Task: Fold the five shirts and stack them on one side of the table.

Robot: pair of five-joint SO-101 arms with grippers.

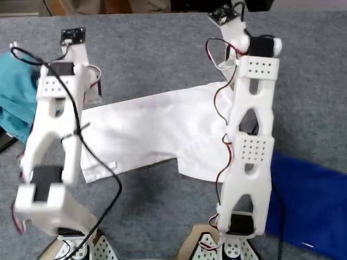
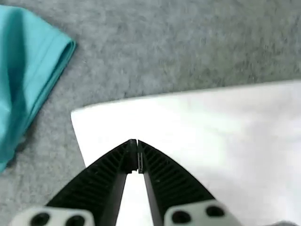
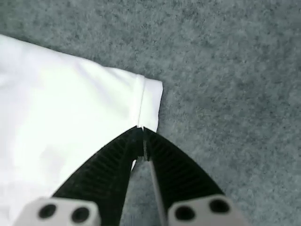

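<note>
High view, white shirt (image 1: 146, 127) spread, teal shirt (image 1: 15, 92), blue shirt (image 1: 309, 200)

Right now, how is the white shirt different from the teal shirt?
The white shirt lies spread out flat in the middle of the table; the teal shirt is bunched in folds at the table's edge. The left gripper and right gripper, both shut, sit over the white shirt's edges; neither is at the teal shirt. Both shirts are on the grey table.

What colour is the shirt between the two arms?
The shirt is white, clearest in the high view.
</note>
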